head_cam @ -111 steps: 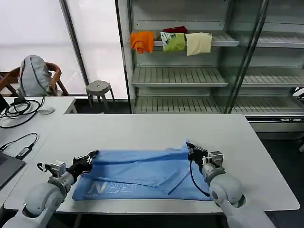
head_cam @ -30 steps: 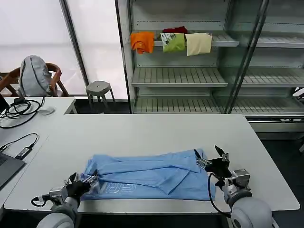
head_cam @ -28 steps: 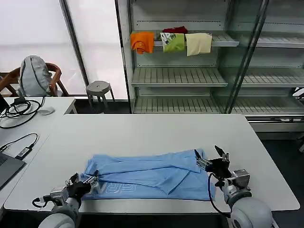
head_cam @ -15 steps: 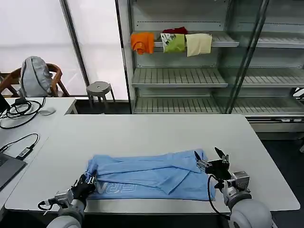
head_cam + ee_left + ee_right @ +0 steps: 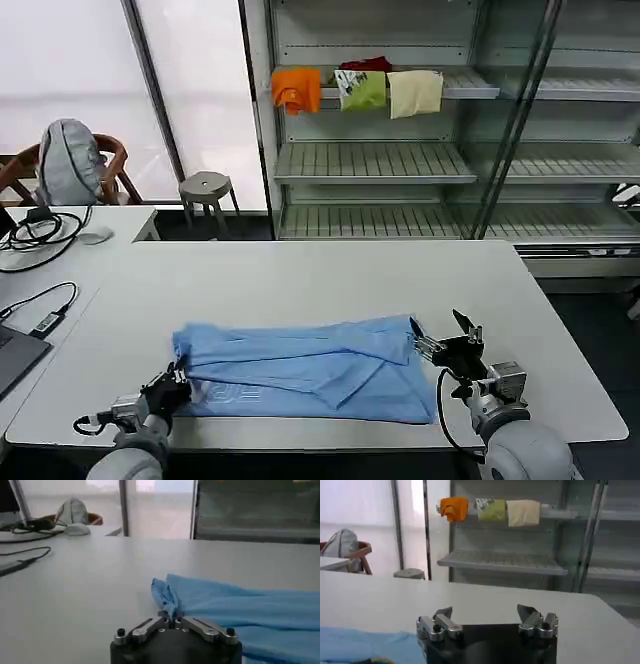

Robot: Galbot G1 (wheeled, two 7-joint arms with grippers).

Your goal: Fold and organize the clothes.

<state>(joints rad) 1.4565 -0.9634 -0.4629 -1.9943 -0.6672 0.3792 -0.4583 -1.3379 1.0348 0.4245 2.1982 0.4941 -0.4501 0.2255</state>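
The sky-blue T-shirt (image 5: 305,367) is lying in a long, rumpled band across the near part of the white tabletop (image 5: 300,280), with folds running along its length and faint white lettering showing near its left end. The left hand (image 5: 170,385) is sitting low at the near left corner of the shirt, and in the left wrist view its fingers (image 5: 150,626) are drawn together, pinching a bunched edge of the blue T-shirt (image 5: 240,615) that is rising in a small ridge just ahead of them. The right hand (image 5: 447,343) is hovering just beside the right end of the shirt, close to its far right corner; its fingers (image 5: 442,615) are standing well apart with nothing between them, and the right wrist view is showing a strip of the blue cloth (image 5: 365,642) lying beside and below that hand rather than inside it. Behind the tabletop a metal shelf unit (image 5: 380,160) is carrying an orange garment (image 5: 297,88), a green garment (image 5: 362,88) and a cream garment (image 5: 415,92) hanging over the edge of an upper shelf, with a red one (image 5: 368,64) tucked behind them. On the floor to the left of the unit a grey stool (image 5: 205,187) is standing, and at the left a second desk is holding black cables (image 5: 35,228), beside a chair with a grey backpack (image 5: 68,160) resting on it.
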